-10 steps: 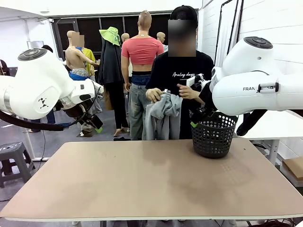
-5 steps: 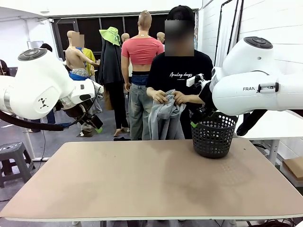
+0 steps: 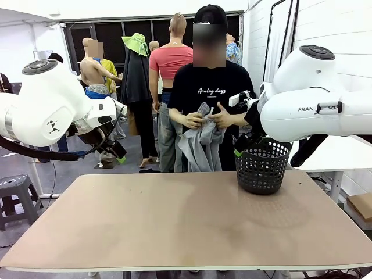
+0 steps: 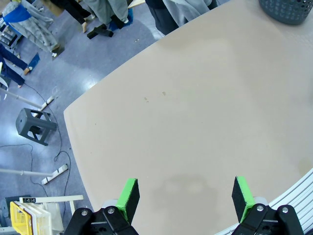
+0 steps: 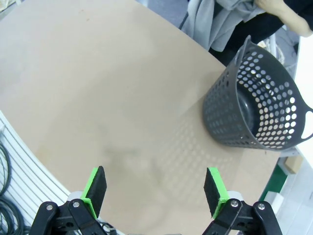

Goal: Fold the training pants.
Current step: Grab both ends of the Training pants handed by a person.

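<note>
We see the training pants (image 3: pixel 200 144), soft and light grey. They are bunched up and hang down in loose folds. A person (image 3: pixel 210 87) holds them up by the top, just past the far edge of the worktop (image 3: pixel 186 221).

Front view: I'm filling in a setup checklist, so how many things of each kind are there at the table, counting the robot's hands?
Light grey jersey training pants, held up by the person: 1
Black perforated plastic basket: 1
Black two-finger robot hands with green pads, left hand and right hand, both open: 2
Total: 4
</note>
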You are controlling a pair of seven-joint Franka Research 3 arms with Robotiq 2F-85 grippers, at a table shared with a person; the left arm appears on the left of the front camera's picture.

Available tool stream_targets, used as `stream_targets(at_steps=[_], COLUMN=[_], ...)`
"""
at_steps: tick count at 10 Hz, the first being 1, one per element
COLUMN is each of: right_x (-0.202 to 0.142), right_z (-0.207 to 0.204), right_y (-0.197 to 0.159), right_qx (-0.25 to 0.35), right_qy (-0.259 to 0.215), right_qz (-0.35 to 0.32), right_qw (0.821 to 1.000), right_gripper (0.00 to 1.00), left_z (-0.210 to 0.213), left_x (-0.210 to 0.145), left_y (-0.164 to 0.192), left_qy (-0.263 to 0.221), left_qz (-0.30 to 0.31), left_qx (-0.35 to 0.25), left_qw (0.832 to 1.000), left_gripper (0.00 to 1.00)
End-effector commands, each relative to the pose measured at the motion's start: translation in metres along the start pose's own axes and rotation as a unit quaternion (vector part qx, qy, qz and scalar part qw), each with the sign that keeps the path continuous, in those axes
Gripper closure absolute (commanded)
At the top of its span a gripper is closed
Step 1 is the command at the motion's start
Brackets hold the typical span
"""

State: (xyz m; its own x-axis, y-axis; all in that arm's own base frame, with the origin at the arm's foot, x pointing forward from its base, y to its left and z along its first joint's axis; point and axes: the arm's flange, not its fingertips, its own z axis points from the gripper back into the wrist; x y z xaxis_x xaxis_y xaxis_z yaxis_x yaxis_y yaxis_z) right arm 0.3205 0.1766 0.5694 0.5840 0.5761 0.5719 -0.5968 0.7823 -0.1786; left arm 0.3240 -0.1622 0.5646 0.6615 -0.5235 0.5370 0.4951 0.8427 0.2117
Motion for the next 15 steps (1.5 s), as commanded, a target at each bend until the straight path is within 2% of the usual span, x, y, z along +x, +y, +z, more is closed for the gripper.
stream_targets(at_steps=[1,15], right_x=[0.0008,0.0008], right_z=[0.0000,0.0000], right_y=[0.0000,0.0000], right_qx=[0.001,0.001], right_qy=[-0.004,-0.004], right_qz=[0.001,0.001], right_qw=[1.000,1.000], right_gripper=[0.00,0.00], left_z=[-0.0007,-0.0007], left_x=[-0.0004,-0.0004], left_y=[0.0005,0.0005], left_qy=[-0.007,-0.007], left_qz=[0.003,0.003], left_qx=[-0.005,-0.005], left_qw=[1.000,1.000], left_gripper=[0.00,0.00])
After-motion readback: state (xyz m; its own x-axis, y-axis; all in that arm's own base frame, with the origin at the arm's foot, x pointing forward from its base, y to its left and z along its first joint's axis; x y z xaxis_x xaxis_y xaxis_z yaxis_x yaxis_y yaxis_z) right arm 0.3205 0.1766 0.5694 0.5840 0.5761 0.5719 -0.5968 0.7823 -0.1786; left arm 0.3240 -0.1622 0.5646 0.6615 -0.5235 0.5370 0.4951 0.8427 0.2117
